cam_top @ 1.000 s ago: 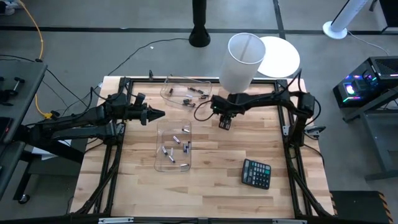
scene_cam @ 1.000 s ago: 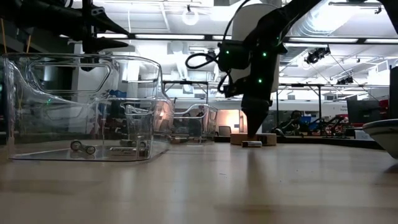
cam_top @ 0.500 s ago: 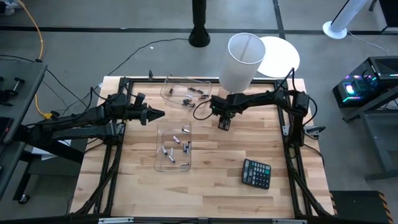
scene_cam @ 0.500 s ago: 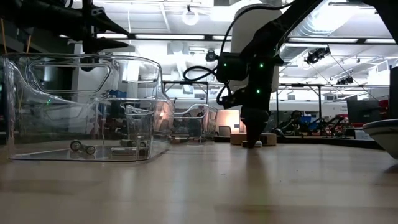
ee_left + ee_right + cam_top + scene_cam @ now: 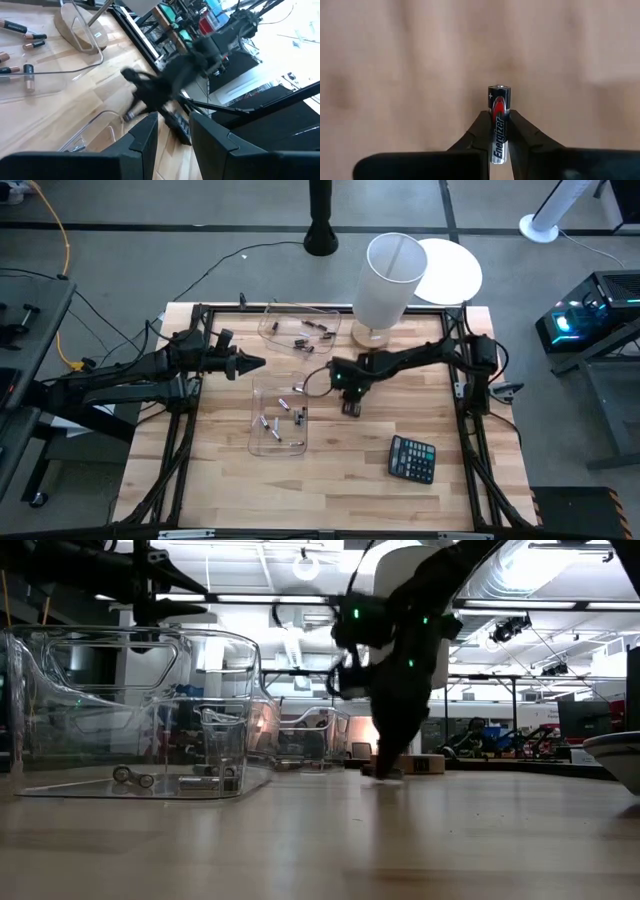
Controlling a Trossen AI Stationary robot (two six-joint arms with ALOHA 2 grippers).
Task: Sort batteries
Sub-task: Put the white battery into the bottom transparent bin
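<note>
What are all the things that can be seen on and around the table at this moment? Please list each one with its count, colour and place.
held battery: one, black, silver and red, between the right fingers
near tray: one, clear, table centre-left, several small batteries inside
far tray: one, clear, at the far edge, several small batteries inside
calculator: one, black, near-right part of the table
lamp: one, white, tall, at the far edge of the table
round disc: one, white, beyond the lamp
table: one, light wood
left end effector: dark, open, holding nothing, above the table's left side
right end effector: dark, shut on the held battery, right of the near tray
</note>
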